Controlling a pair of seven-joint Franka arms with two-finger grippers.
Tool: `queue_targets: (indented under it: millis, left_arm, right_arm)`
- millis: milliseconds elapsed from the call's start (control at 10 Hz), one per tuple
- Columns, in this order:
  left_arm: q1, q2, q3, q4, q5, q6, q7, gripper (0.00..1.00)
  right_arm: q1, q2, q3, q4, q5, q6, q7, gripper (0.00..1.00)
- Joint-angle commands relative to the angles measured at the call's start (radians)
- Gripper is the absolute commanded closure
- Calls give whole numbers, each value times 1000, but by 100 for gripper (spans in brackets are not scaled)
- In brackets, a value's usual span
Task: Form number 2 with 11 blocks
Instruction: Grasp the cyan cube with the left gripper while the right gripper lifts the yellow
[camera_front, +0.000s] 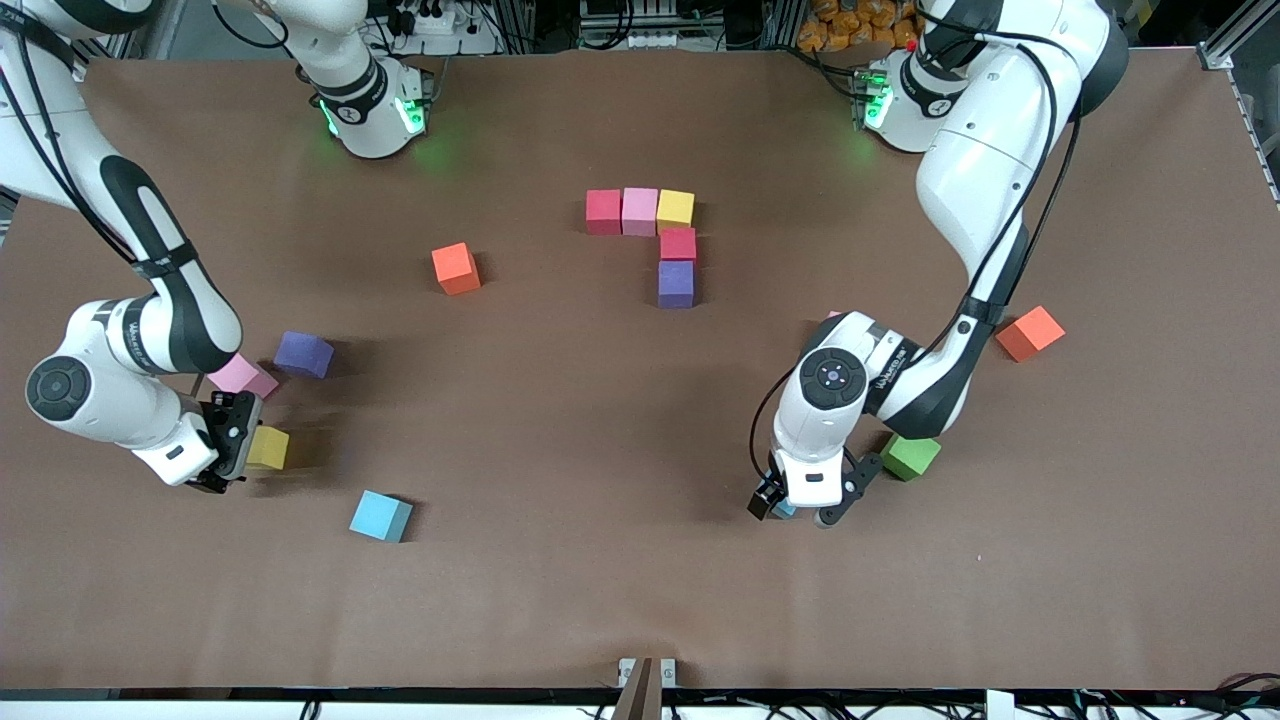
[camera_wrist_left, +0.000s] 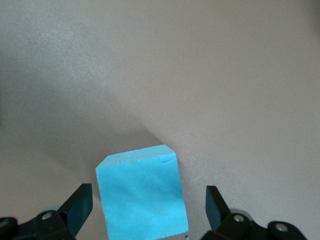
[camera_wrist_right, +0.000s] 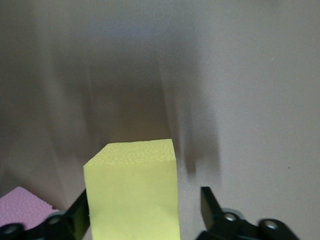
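Note:
My right gripper (camera_front: 238, 446) (camera_wrist_right: 145, 200) is down at the table around a yellow block (camera_front: 270, 448) (camera_wrist_right: 132, 192). It is open: one finger touches the block, the other stands a little off it. My left gripper (camera_front: 797, 510) (camera_wrist_left: 148, 200) is open astride a light blue block (camera_front: 783, 511) (camera_wrist_left: 142, 192), with a gap on each side. Mid-table, red (camera_front: 603, 211), pink (camera_front: 640, 211) and yellow (camera_front: 675, 209) blocks form a row. A red (camera_front: 677, 243) and a purple (camera_front: 676, 283) block run from its yellow end toward the front camera.
Loose pink (camera_front: 240, 374) and purple (camera_front: 304, 354) blocks lie beside the right gripper, a light blue one (camera_front: 380, 516) nearer the camera. A green block (camera_front: 910, 456) sits by the left gripper. Two orange cubes (camera_front: 456, 268) (camera_front: 1029, 333) lie apart.

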Motion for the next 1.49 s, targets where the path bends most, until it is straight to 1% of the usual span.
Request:
queue_targets:
  millis: [0,100,199,299,398,498,597,697,896,995,1195,1294,1394]
  left_arm:
    - [-12,30,13,23,-21,21,-8,0]
    - [-12,30,14,22,-21,19,-7,0]
    - [-12,30,14,22,-19,13,-4,0]
    - [-12,28,14,19,-19,3,2,34]
    - [-12,27,13,19,-19,-13,4,71]
    - [-11,22,13,19,-19,-31,5,100]
    - [-9,19,11,17,-21,-53,5,100]
    - [-3,7,7,19,-33,-91,5,100]
    - [11,-42,-5,14,-82,-189,7,100]
    - [12,-62,-7,11,-119,-246,5,100]
    - [14,-119,-7,-26,-163,-327,-7,100]
    - [20,-146,-7,-55,-185,-347,-8,100]
    - [39,-188,-7,-110,-193,-347,-8,100]
  right_arm:
    - [5,6,0,21,-9,0,-57,65]
    - [10,2,0,19,-7,-7,-57,74]
    - [10,-5,6,16,-6,-12,-54,78]
    - [10,-26,20,13,-1,-42,-54,78]
    - [9,-55,52,13,3,-91,-48,78]
    - [9,-92,87,13,5,-147,-28,78]
    - [1,-122,136,7,6,-200,30,77]
    - [-20,-139,206,-16,6,-214,91,76]
    - [-5,-193,286,-56,8,-236,212,76]
    - [42,-225,299,-79,8,-224,266,75]
    - [175,-247,301,-85,11,-228,447,75]
    - [238,-261,301,-88,12,-231,519,75]
    - [310,-267,299,-97,16,-231,600,75]
